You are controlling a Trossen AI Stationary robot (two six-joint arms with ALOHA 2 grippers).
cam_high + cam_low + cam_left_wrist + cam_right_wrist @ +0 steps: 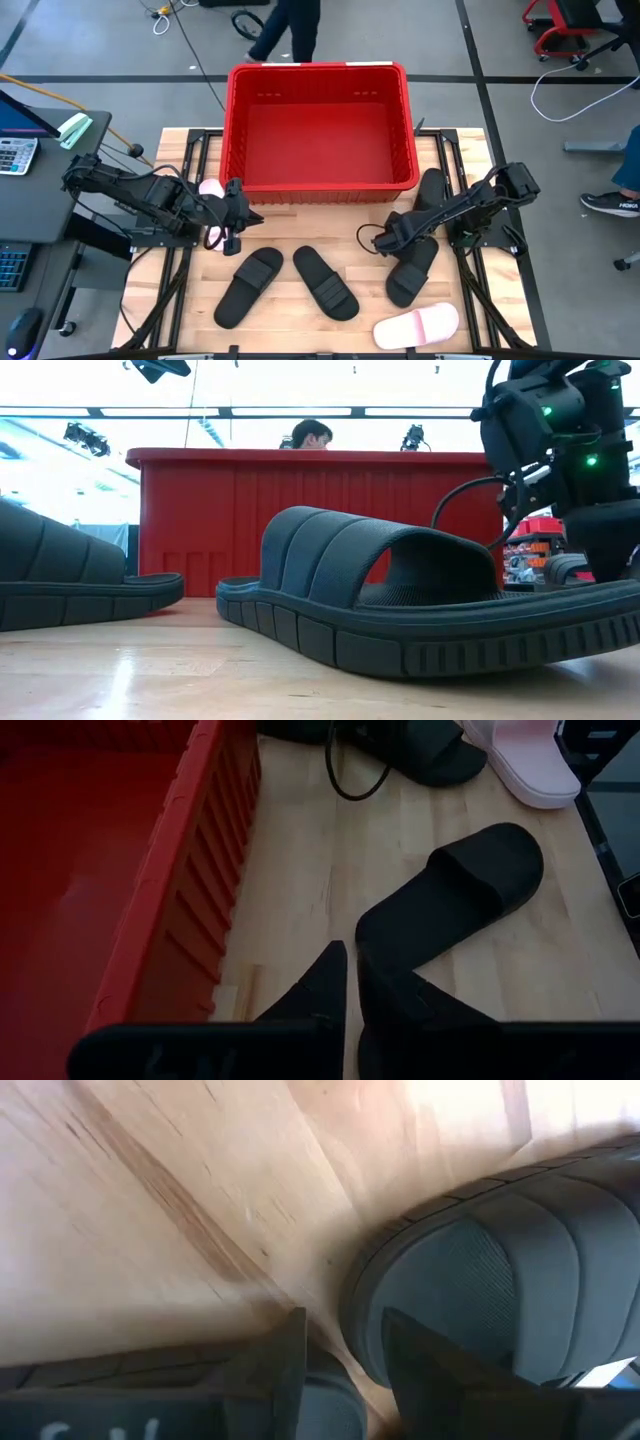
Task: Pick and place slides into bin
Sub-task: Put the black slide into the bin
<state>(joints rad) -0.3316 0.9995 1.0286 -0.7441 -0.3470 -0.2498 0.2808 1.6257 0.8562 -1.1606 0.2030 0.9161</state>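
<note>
The red bin (320, 75) stands at the far middle of the table. My right gripper (383, 243) is at the far end of a black slide (415, 265) on the right, part open around its rim. Another black slide (430, 190) lies beside the bin's right wall. Two black slides (250, 287) (325, 283) lie flat at the near middle, and a pink slide (417, 326) lies near the front edge. My left gripper (250, 215) hovers shut by the bin's near left corner, holding nothing. A second pink slide (209, 188) shows partly under that arm. My right gripper has the black slide's sole rim (358, 1315), at the end by the ribbed strap, between its two fingers. One finger (275, 1365) is outside the rim and the other (430, 1365) is over the slide. The fingers slant down from above. The slide is still on the table.
Wooden table with dark frame rails along both sides. A black cable loop (368, 238) hangs by my right gripper. A person (310, 432) stands behind the bin. Bare wood lies between the bin's near wall and the two middle slides.
</note>
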